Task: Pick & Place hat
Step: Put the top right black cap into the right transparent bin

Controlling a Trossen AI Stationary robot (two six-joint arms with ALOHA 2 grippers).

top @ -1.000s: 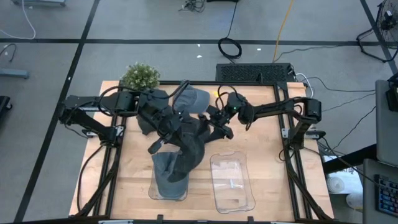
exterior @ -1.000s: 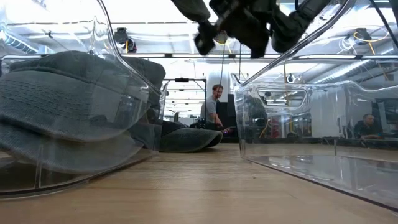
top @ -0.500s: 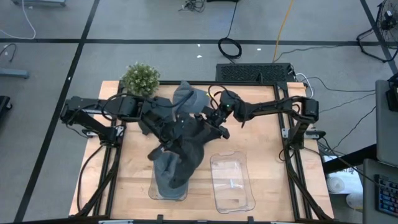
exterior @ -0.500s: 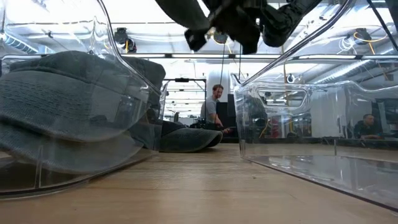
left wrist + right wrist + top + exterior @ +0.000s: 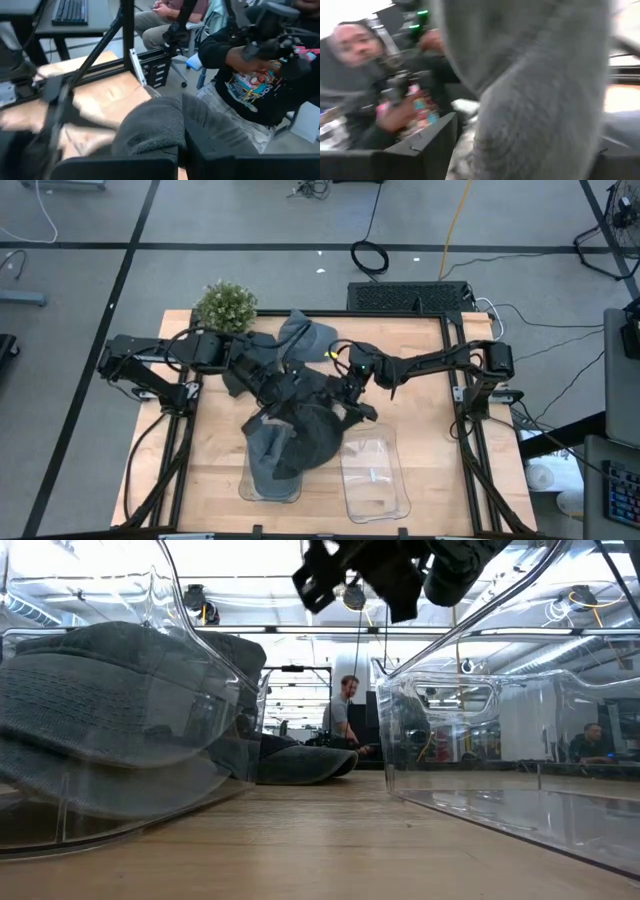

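— Moved: your right tool (image 5: 352,393), jaws wide, came toward six o'clock beside the hat (image 5: 305,425).
— Left tool (image 5: 290,385): clamped on that hat, table (image 5: 430,430) centre.

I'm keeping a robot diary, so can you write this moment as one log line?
left claw: shut on gray hat | right claw: open, beside hat | left clear bin: holds hats | right clear bin: no hat

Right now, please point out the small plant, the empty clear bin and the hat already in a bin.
small plant (image 5: 225,304), high view, middle of its green leaves.
empty clear bin (image 5: 374,474), high view, its bare floor.
hat in the bin (image 5: 95,710), low view, its grey crown.
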